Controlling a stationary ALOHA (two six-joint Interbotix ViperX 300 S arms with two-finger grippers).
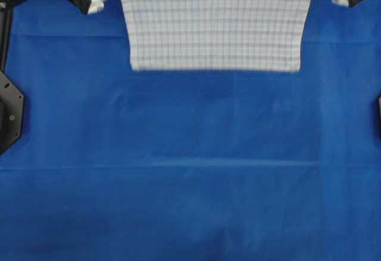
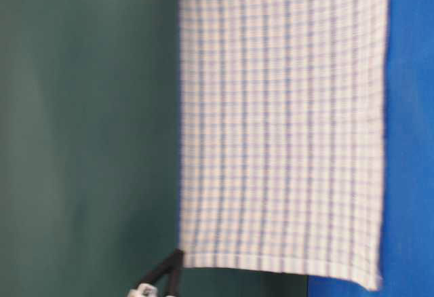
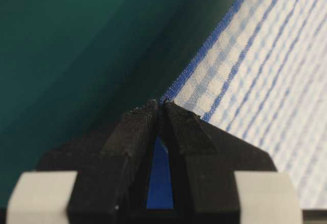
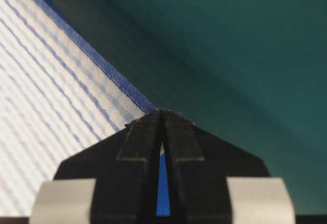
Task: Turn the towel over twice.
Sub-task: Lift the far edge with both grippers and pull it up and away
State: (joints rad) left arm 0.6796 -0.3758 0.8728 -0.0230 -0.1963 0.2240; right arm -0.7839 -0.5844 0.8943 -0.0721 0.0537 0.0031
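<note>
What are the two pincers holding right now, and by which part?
Both hold the towel, lifted off the blue sheet: left pincer and right pincer each pinch a hemmed corner.

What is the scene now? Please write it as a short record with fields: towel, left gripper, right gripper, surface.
towel: white cloth with blue check, lifted and hanging spread out; its lower edge is close to the blue sheet, contact cannot be told
left gripper: shut on one towel corner
right gripper: shut on the other towel corner
surface: plain blue sheet over the table, with faint creases
background: dark green wall behind the towel
</note>
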